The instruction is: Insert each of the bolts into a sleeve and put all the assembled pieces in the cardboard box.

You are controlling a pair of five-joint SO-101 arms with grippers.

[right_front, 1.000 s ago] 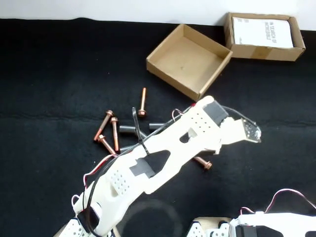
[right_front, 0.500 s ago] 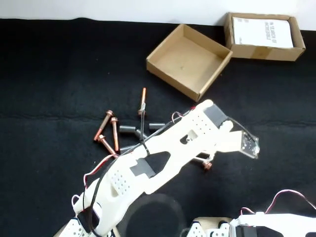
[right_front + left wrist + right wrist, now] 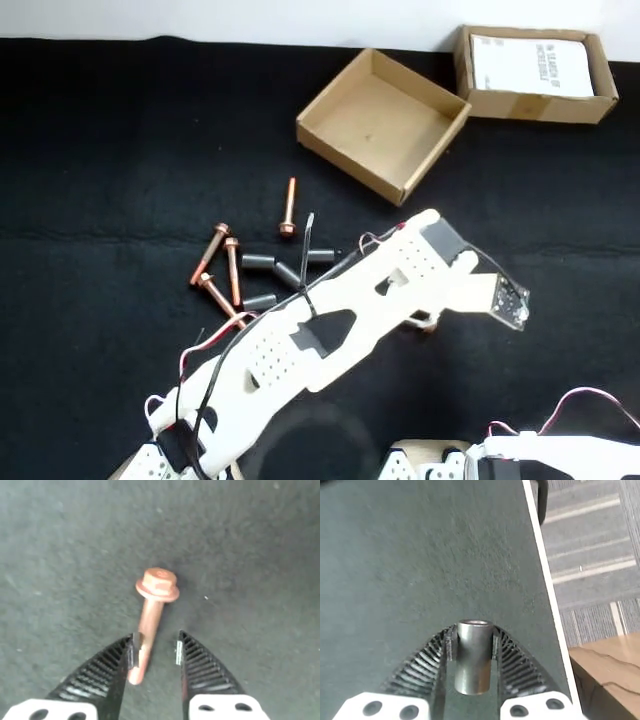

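Currently the left gripper [image 3: 156, 642], half-open and empty, straddles the shank tip of 1 copper bolt [image 3: 151, 612] lying on the mat [image 3: 250, 555], head pointing straight away; the right gripper [image 3: 474, 641] grips a sleeve [image 3: 474, 662].

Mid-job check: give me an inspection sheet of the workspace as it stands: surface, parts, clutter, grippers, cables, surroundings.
Surface: black table cover, lying flat.
Job's things: loose bolts and sleeves mid-table; cardboard box open, no assembled pieces in it.
Clutter: second box holding a printed sheet, beside the cardboard box.
Grippers: left gripper open, fingers either side of a lying bolt; right gripper shut on a sleeve.
Cables: wires run along the left arm.
Surroundings: carpet and a wooden top past the table edge.
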